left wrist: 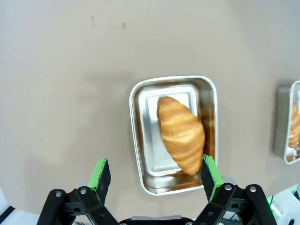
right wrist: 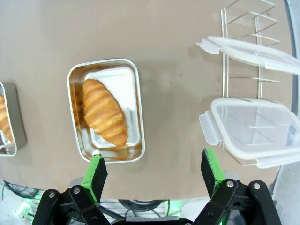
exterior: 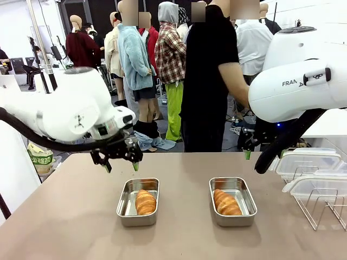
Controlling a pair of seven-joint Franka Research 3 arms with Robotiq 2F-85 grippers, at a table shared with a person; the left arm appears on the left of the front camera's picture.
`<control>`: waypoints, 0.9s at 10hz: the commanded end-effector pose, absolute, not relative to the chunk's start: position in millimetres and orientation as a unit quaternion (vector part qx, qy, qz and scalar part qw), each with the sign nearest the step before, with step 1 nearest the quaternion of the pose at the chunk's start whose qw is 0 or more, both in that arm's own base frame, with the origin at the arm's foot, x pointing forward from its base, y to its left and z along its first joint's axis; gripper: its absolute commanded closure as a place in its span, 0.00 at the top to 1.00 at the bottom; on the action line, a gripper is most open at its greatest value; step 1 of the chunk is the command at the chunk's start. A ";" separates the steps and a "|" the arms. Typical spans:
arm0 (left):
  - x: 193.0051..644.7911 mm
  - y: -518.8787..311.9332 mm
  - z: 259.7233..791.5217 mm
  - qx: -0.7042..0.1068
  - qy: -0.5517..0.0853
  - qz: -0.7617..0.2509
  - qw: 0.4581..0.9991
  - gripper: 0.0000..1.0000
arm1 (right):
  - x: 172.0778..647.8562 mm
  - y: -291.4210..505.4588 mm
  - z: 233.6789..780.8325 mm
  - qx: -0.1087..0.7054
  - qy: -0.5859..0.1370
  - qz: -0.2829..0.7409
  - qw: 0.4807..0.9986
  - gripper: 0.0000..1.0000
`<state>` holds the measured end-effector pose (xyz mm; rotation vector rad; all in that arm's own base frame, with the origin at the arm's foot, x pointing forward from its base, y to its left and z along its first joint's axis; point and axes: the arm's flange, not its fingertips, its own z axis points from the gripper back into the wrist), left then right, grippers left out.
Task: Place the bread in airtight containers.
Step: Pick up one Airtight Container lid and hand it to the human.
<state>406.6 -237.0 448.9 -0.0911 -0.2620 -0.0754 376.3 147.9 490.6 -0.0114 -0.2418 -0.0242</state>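
Two steel airtight containers stand uncovered on the brown table, the left container (exterior: 138, 202) (left wrist: 173, 133) and the right container (exterior: 232, 201) (right wrist: 107, 108). Each holds one golden bread roll: the left roll (exterior: 145, 202) (left wrist: 180, 133) and the right roll (exterior: 226, 203) (right wrist: 104, 111). My left gripper (exterior: 121, 164) (left wrist: 157, 173) hovers open and empty above the table, just behind the left container. My right gripper (right wrist: 154, 171) hangs open and empty high over the table's far right; one of its green fingertips (exterior: 247, 154) peeks out below the arm.
Two clear snap lids (exterior: 303, 162) (right wrist: 255, 131) rest on a wire rack (exterior: 320, 203) (right wrist: 243, 42) at the right edge of the table. A person in black stands at the far side, with others behind. Bare tabletop lies in front and to the left.
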 end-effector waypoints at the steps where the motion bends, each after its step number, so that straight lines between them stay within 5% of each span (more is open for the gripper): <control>1: 399.5 -224.6 478.2 -0.061 -0.141 -0.063 0.986 1.00 | 375.8 148.8 490.7 -0.005 -0.121 -0.011 0.993 1.00; 9: 379.8 -218.9 503.6 -0.082 -0.160 -0.083 0.980 1.00 | 375.8 148.8 490.7 -0.005 -0.121 -0.011 0.993 1.00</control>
